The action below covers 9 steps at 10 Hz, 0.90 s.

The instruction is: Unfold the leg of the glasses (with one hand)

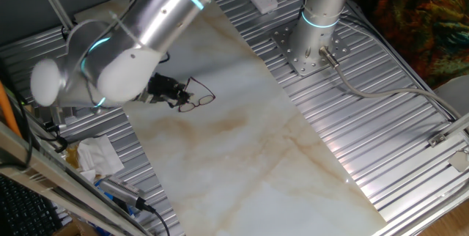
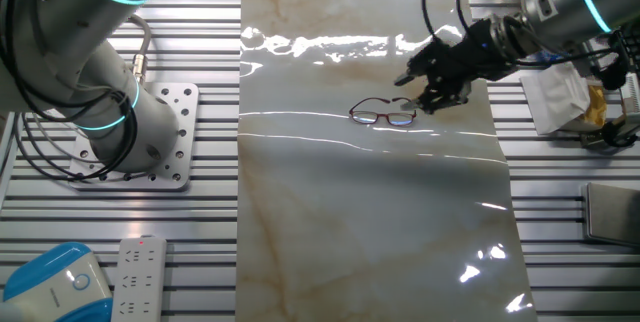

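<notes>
The glasses [image 2: 383, 114] are thin reddish-brown wire spectacles lying on the marbled mat [image 2: 370, 222]. They also show in one fixed view [image 1: 198, 100], with one thin leg sticking up and away from the lenses. My black gripper [image 2: 418, 94] is low over the mat at the glasses' right end, right beside the hinge. Its two fingers look spread apart, one above and one beside the frame end. In one fixed view the gripper [image 1: 179, 95] sits at the glasses' left end, partly hidden by the silver-white arm [image 1: 124, 60]. I cannot tell whether a finger touches the frame.
The arm's base [image 2: 130, 132] is bolted to the slatted metal table [image 1: 381, 119]. A white power strip and a blue-white box [image 2: 55, 282] lie near it. Crumpled white paper [image 1: 99, 155] and cables lie beside the mat, close behind the gripper.
</notes>
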Tool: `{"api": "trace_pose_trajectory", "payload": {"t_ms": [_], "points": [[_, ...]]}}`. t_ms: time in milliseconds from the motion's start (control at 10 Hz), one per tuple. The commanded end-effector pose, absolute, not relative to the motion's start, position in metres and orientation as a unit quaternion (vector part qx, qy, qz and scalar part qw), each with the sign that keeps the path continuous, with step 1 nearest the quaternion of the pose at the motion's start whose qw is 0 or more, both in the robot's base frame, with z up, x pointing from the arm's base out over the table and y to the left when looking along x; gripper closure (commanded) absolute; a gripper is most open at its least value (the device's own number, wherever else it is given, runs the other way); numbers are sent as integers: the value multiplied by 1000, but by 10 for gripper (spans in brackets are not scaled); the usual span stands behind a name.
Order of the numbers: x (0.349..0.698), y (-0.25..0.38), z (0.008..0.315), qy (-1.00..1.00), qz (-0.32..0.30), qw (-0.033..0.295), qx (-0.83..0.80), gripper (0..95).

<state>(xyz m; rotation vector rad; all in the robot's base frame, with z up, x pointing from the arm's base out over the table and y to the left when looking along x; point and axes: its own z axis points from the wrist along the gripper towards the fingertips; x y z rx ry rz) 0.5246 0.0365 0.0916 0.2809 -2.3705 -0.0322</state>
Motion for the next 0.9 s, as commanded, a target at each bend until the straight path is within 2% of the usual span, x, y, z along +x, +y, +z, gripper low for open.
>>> {"api": "trace_pose_trajectory", "payload": {"t_ms": [100,400,500,600,900], "points": [[530,36,89,-924,-14,365,114,0],[544,41,92,-925,-14,363,117,0],[546,42,93,-930,-11,352,108,0],[549,44,96,-939,-2,330,99,190],[553,49,113,-949,3,302,90,190]]}}
